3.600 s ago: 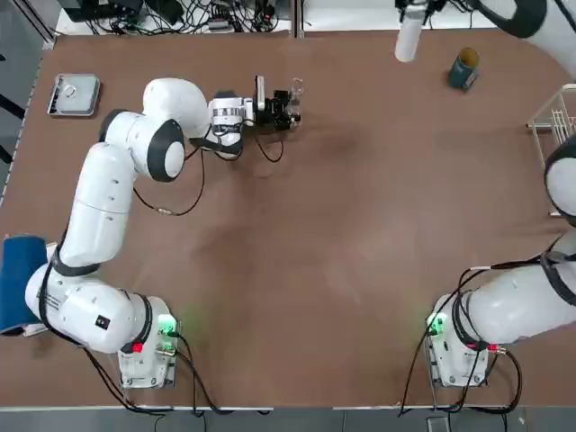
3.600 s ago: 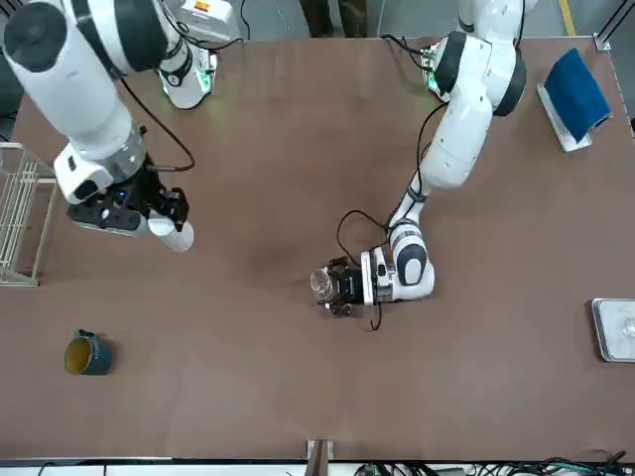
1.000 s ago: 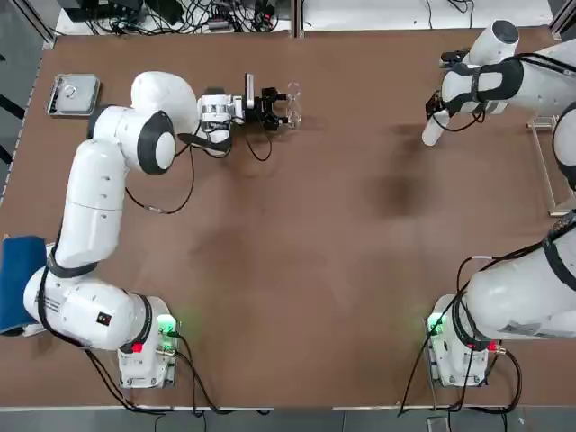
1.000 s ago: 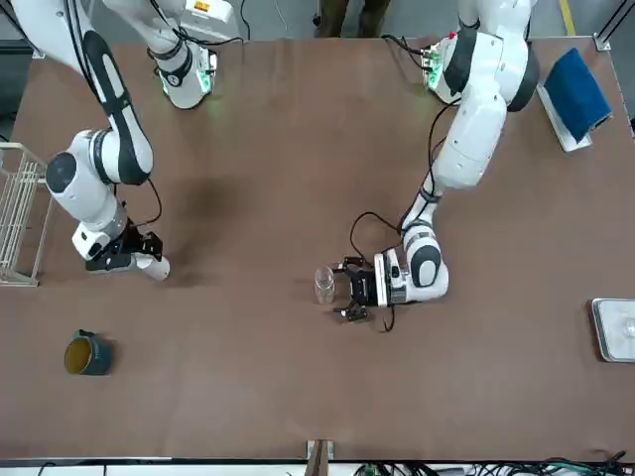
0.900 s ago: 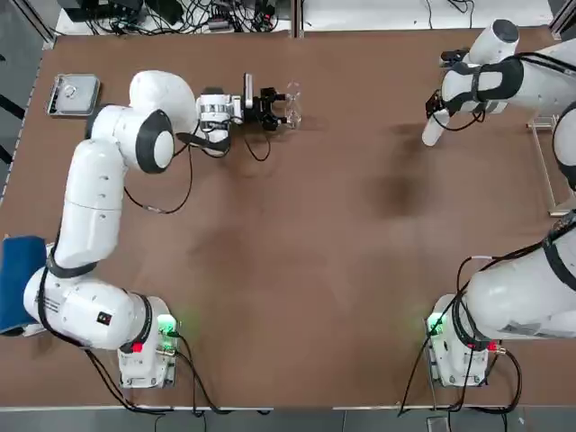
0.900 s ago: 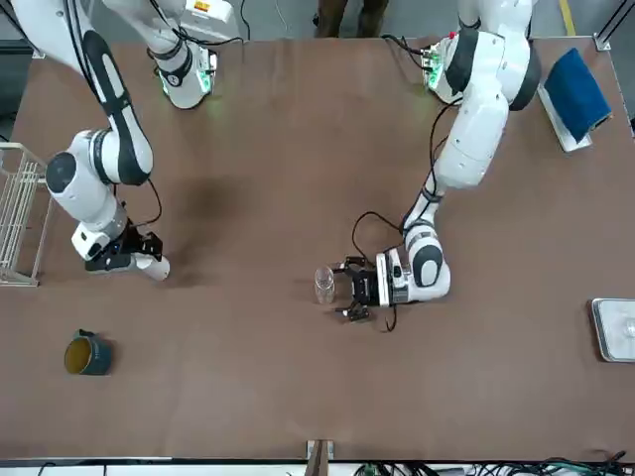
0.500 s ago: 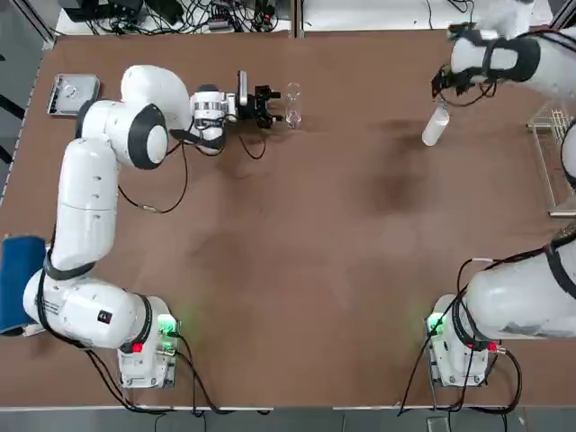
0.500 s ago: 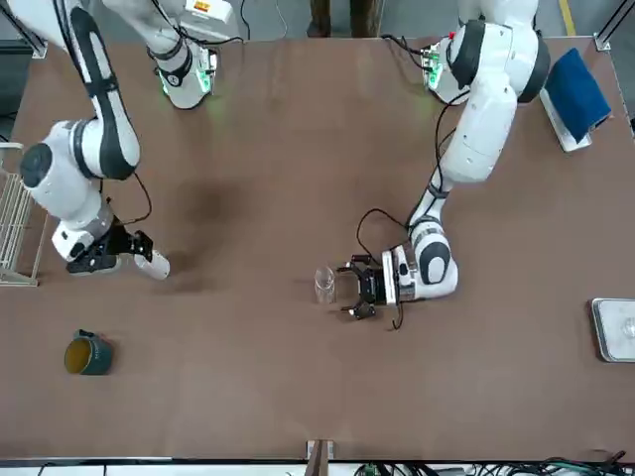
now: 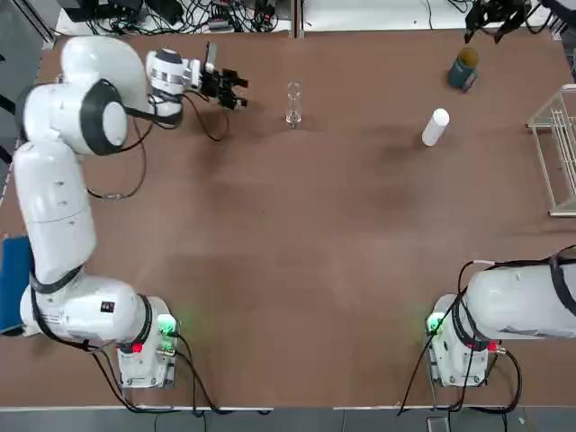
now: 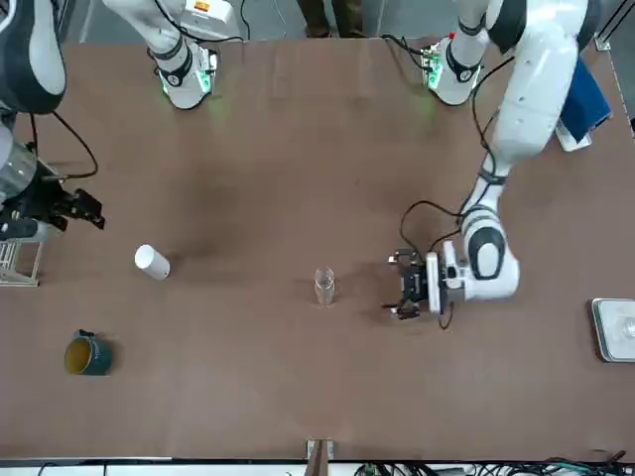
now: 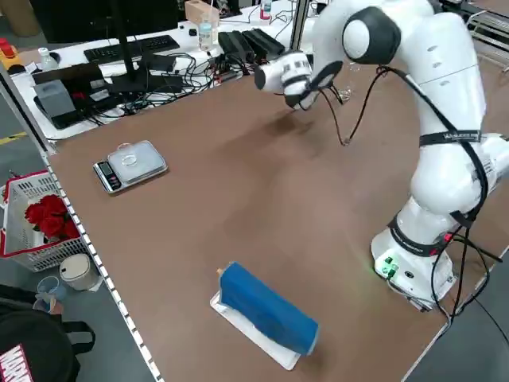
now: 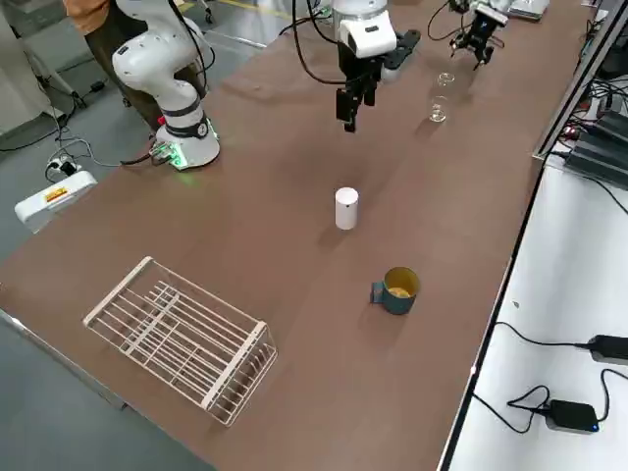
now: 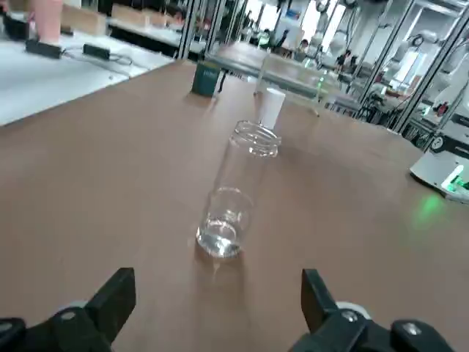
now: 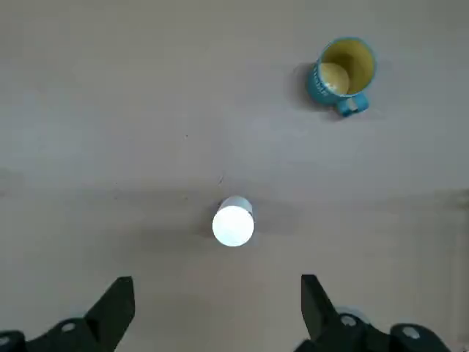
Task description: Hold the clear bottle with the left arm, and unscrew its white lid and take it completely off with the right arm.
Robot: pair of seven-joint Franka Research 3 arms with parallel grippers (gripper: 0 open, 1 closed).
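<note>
The clear bottle [image 9: 292,103] stands upright and uncapped on the brown table, and nothing touches it. Its mouth shows bare in the left wrist view [image 13: 234,192]. The white lid [image 9: 436,126] stands on its own on the table, well to the right of the bottle [image 10: 324,285]. My left gripper [image 9: 230,90] hangs low and open, a short way left of the bottle, with nothing in it. My right gripper [image 12: 349,113] is open and empty, high above the lid [image 14: 234,224].
A teal mug [image 9: 463,69] sits behind the lid near the far right edge. A wire rack [image 9: 558,153] lies at the right edge. A small scale [image 9: 74,94] is at the far left, and a blue roll [image 11: 266,306] at the left edge.
The right gripper has let go of the lid and risen away, leaving it standing. The left gripper has drawn back to the left, away from the bottle.
</note>
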